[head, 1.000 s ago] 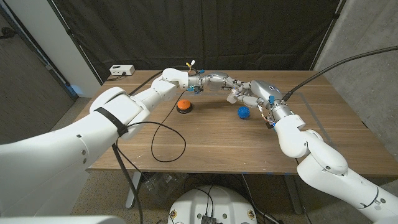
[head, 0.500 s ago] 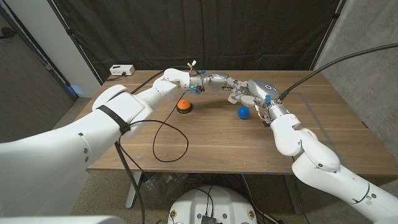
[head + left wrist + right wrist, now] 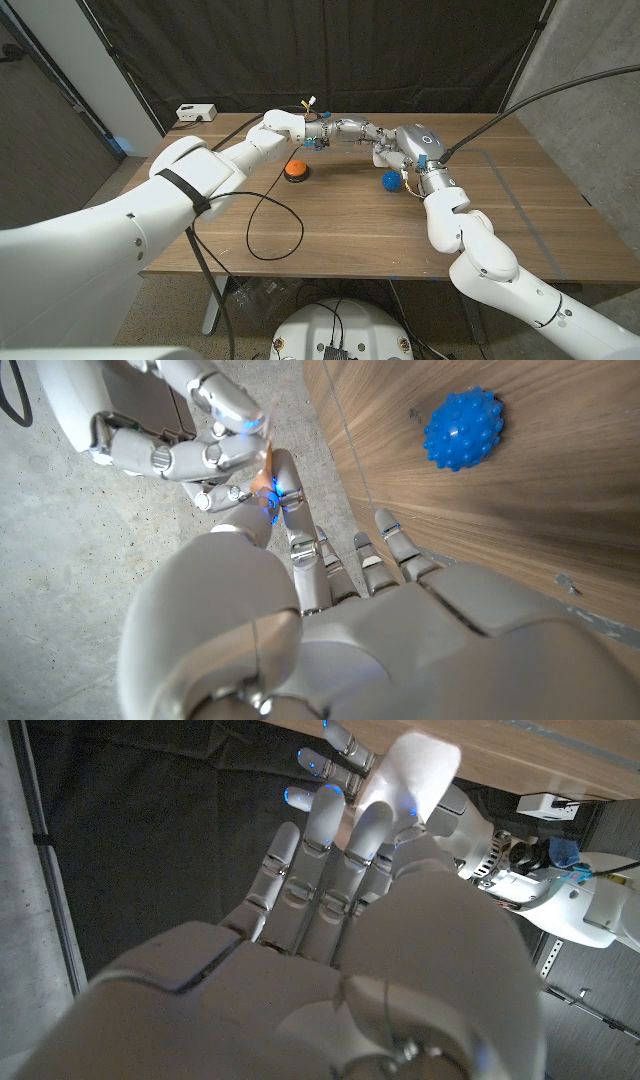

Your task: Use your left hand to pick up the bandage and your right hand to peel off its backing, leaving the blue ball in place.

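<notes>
My left hand (image 3: pixel 352 130) reaches out above the table's far middle and pinches a small tan bandage (image 3: pixel 263 472) at its fingertips (image 3: pixel 284 488). My right hand (image 3: pixel 386 150) meets it from the other side. In the left wrist view my right hand (image 3: pixel 175 445) has its fingertips open near the bandage's other end. The bandage shows as a pale piece in the head view. The spiky blue ball (image 3: pixel 391 180) (image 3: pixel 463 428) lies on the wooden table (image 3: pixel 340 225) just below both hands, with nothing touching it.
An orange push button (image 3: pixel 296 171) sits left of the ball under my left forearm. A black cable (image 3: pixel 270 225) loops over the table's left half. A white box (image 3: pixel 196 113) stands at the far left corner. A dark curtain hangs behind the table.
My right arm has swung left and its hand has drawn closer to my left hand's fingertips. The left arm and the blue ball have stayed put.
</notes>
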